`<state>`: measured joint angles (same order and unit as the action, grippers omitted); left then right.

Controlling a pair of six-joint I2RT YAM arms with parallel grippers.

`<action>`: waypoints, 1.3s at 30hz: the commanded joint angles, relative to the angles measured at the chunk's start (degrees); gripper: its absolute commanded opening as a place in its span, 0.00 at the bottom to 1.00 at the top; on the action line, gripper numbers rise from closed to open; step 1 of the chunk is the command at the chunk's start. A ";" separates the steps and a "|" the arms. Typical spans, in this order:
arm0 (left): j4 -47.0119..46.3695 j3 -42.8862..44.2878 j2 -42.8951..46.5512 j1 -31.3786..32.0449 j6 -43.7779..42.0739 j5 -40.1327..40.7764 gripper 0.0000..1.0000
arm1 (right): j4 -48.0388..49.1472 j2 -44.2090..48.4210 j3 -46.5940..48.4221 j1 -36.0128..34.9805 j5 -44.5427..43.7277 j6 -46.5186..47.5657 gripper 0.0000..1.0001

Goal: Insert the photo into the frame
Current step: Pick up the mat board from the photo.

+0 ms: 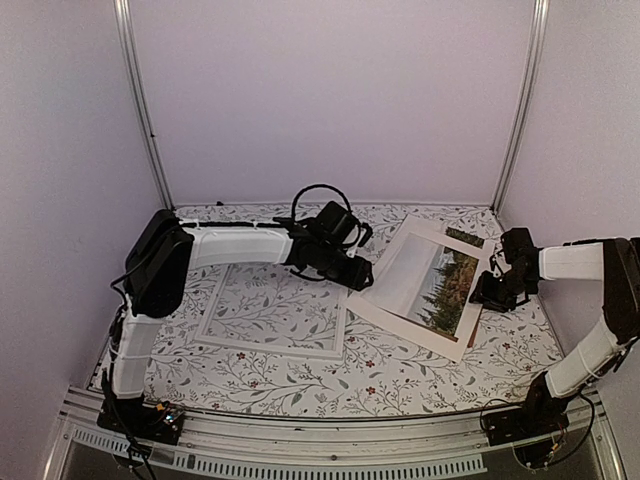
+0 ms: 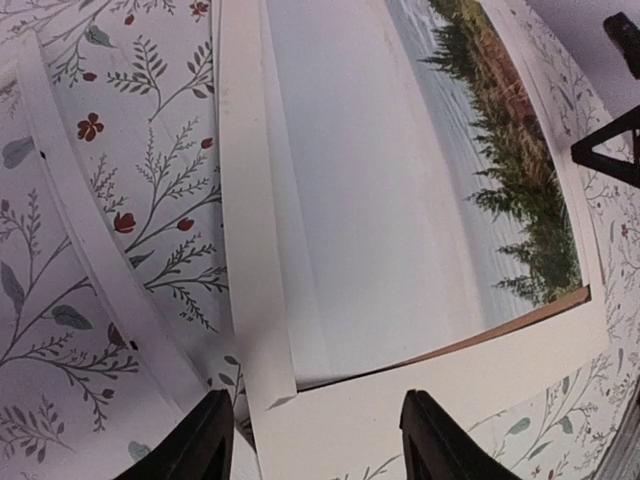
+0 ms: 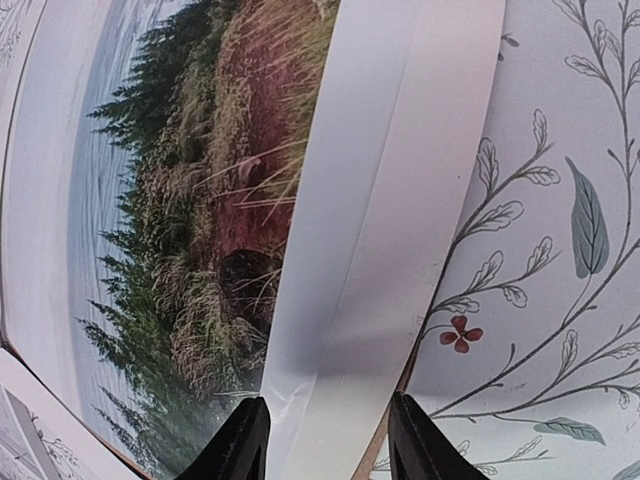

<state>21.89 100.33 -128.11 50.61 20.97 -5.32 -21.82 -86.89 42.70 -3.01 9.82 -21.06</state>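
Flanking the photo [image 1: 420,280] — left end effector [image 1: 364,280], right end effector [image 1: 484,295], frame [image 1: 270,347] beside.

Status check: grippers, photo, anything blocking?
Both open: left gripper, right gripper, over opposite edges of the photo. Face-up, right of the frame, not in. Under it, brown edge showing.

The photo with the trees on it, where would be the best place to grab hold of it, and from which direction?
Likely by its wide white border, at an outer edge, coming in low from the side. The photo is a thin sheet lying picture-up, so straight from above there is nothing to pinch; one gripper finger must slip under. The border also spares the picture.
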 commanded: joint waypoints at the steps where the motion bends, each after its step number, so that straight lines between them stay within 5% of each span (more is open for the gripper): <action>1: 1.30 4.77 -4.50 -1.43 -1.98 -2.70 0.61 | -0.02 1.20 0.63 -0.40 -0.41 -0.56 0.44; 13: 6.24 14.90 -12.47 -1.92 -3.70 0.04 0.65 | -0.04 2.02 -1.35 -0.59 0.50 -0.99 0.44; 39: 14.07 17.75 -15.53 -1.88 -1.06 -3.87 0.62 | 3.10 -0.11 -3.67 -1.40 3.55 -2.66 0.47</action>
<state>32.12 116.07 -141.03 49.43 18.90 -7.33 -20.51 -85.76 39.77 -3.40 11.75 -22.94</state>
